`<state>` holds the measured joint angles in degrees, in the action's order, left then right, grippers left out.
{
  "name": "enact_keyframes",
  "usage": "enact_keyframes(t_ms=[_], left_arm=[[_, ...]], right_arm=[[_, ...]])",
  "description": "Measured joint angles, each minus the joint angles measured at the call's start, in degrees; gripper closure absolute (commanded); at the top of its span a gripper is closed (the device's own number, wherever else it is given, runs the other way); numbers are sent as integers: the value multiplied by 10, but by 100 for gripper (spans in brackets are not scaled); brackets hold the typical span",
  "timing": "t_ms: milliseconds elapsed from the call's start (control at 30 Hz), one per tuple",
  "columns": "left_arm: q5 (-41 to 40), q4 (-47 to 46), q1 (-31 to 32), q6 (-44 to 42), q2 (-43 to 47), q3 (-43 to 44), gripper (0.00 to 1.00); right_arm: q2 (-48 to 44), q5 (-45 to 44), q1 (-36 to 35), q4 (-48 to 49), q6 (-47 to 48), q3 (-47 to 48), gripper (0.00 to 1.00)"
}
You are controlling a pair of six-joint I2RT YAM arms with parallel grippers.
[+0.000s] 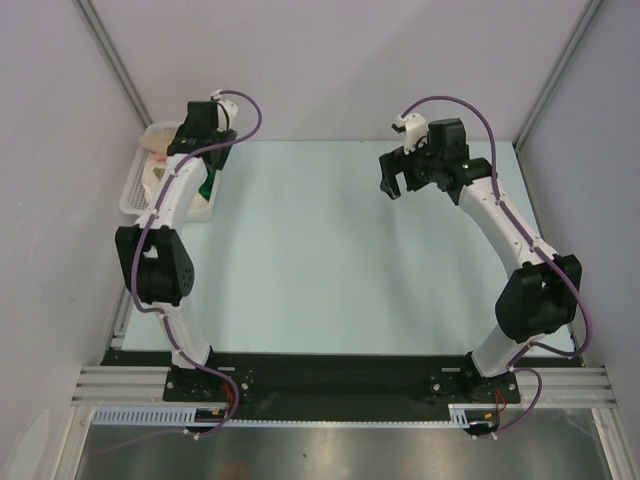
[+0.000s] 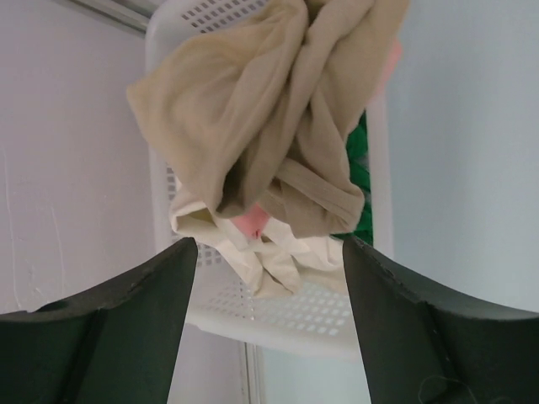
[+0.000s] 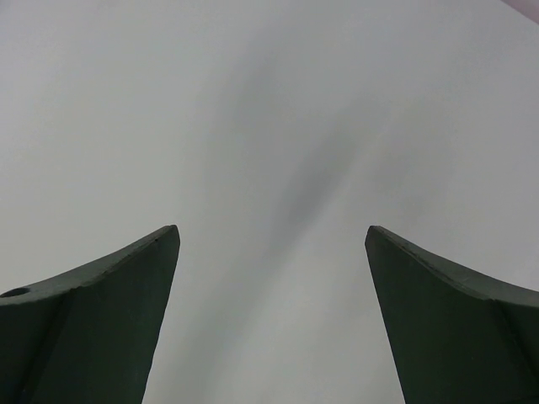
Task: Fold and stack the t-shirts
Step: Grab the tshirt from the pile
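Observation:
The t-shirts lie crumpled in a white mesh basket [image 2: 295, 316] at the table's far left. The large tan shirt [image 2: 261, 109] is on top, with a cream-white one [image 2: 269, 257], a bit of salmon-pink [image 2: 251, 222] and a green one [image 2: 360, 160] under it. In the top view the pile [image 1: 160, 135] is mostly hidden by the left arm. My left gripper [image 2: 267, 240] is open and empty, hovering over the basket's end [image 1: 185, 142], apart from the cloth. My right gripper [image 1: 397, 183] is open and empty above the bare table [image 3: 271, 229].
The basket [image 1: 135, 190] stands against the left wall of the enclosure. The pale table top [image 1: 320, 260] stretches between the two arms. White walls close off the left, back and right sides.

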<state>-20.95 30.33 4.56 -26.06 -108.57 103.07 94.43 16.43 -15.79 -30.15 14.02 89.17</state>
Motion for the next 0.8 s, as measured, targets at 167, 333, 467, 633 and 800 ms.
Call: enact_keyframes(t_ms=[167, 333, 467, 633, 800], left_arm=[[-31, -19, -2, -23, -29, 20, 23], [-59, -35, -2, -47, -54, 23, 31], [-76, -48, -5, -59, -67, 23, 46], [-94, -60, -9, -73, -77, 23, 49], [-107, -73, -10, -76, -83, 23, 55]], right_arm=[[-7, 14, 7, 3, -2, -18, 0], [-10, 22, 15, 5, -3, -33, 0], [-13, 27, 21, 10, -5, -42, 0], [-19, 34, 26, 14, -5, -55, 0], [-23, 37, 27, 16, -9, -59, 0]])
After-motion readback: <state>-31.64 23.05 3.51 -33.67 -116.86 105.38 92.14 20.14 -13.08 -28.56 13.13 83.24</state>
